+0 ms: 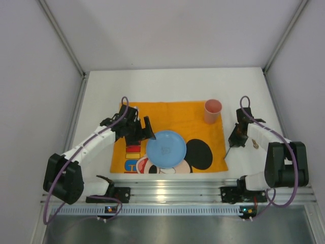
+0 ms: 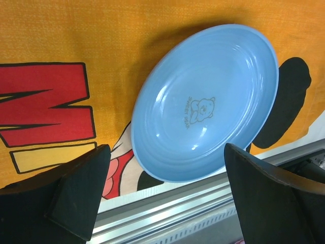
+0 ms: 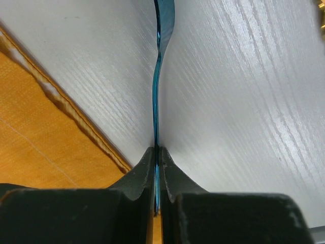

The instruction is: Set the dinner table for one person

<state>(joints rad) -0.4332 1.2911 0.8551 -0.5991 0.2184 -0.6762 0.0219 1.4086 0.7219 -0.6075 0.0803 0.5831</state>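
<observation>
The white dinner table (image 1: 152, 86) carries an orange cartoon-mouse cloth (image 1: 177, 114). A blue plate (image 1: 165, 148) lies on the cloth's near middle, and a pink cup (image 1: 213, 111) stands upright at its far right corner. My left gripper (image 1: 147, 129) is open and empty, hovering just left of the plate. In the left wrist view the plate (image 2: 203, 101) lies beyond the spread fingers (image 2: 76, 193). My right gripper (image 1: 236, 138) is shut on a thin shiny blue utensil (image 3: 157, 101), seen edge-on over bare table (image 3: 244, 101) right of the cloth (image 3: 40, 147). The utensil (image 1: 229, 151) points toward the near edge.
A small brownish item (image 1: 255, 144) lies on the table right of the right gripper. An aluminium rail (image 1: 172, 185) runs along the near edge, close to the cloth's hem. White walls enclose the table on the left, right and far sides.
</observation>
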